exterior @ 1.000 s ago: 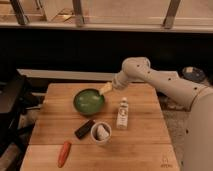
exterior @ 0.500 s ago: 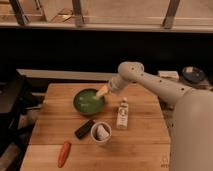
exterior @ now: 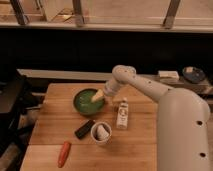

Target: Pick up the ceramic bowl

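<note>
1. The robot's pale-tipped gripper (exterior: 98, 96) reaches down over the right inner side of the round, glossy green ceramic bowl (exterior: 84, 103). It is open, but I cannot tell whether it touches the rim.
2. The bowl sits upright on the light wooden counter (exterior: 50, 125), its dark rim around a paler green inside.
3. The white robot arm (exterior: 145, 87) comes in from the right of the bowl.
4. A small pale bottle (exterior: 122, 114) is just right of the bowl, slightly nearer the camera.
5. A small white cup (exterior: 101, 133) stands in front of the bowl, with a dark oblong object (exterior: 84, 128) just beside the cup.
6. An orange carrot-shaped item (exterior: 64, 153) lies well in front of the bowl, to its left.
</note>
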`<state>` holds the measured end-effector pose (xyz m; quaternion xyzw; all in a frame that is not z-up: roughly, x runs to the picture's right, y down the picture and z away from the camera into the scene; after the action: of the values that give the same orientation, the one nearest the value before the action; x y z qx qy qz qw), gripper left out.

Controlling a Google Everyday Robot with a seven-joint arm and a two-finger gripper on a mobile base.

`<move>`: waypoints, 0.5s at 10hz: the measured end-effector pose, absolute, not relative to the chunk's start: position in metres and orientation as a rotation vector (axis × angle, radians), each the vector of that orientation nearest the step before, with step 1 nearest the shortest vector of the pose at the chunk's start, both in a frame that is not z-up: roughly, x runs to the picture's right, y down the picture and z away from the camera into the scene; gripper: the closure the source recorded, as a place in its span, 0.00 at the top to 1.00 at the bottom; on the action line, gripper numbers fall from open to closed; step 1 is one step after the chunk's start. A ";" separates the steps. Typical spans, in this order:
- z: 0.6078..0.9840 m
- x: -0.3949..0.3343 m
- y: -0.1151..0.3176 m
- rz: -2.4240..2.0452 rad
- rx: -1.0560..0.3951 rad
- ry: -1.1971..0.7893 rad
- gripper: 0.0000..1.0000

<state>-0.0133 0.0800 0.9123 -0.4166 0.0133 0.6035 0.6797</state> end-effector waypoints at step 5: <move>0.924 -0.015 0.093 1.342 -0.996 0.041 0.45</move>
<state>-0.0151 0.0929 0.9244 -0.4420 0.0184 0.5954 0.6707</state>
